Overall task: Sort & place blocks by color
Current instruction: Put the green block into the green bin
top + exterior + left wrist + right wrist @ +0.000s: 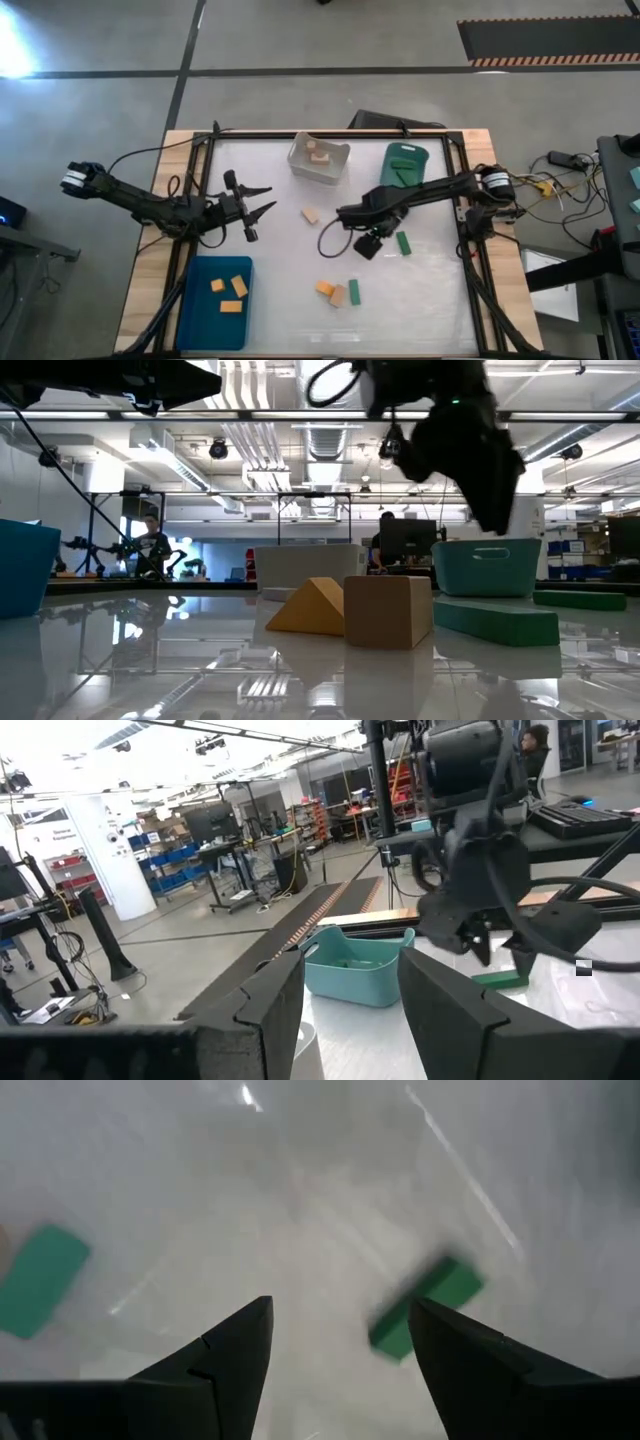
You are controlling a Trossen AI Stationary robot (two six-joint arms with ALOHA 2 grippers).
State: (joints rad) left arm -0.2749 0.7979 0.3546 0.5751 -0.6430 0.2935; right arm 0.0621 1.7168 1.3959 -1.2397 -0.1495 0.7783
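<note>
My right gripper (369,243) (340,1305) hovers open above mid-table, pointing down. A green bar (403,242) (425,1308) lies flat on the table just beside one of its fingers, untouched. A second green bar (354,292) (40,1280) lies nearer the front edge with an orange block (325,289) (305,608) and a tan block (339,296) (388,610). Another tan block (310,215) rests alone mid-table. My left gripper (266,198) (350,1010) waits open at the left, raised off the table.
A clear bin (319,158) with tan blocks and a green bin (404,165) holding two green blocks stand at the far side. A blue bin (216,300) with orange blocks sits at the near left. Free table lies between the arms. People and desks show in the room beyond.
</note>
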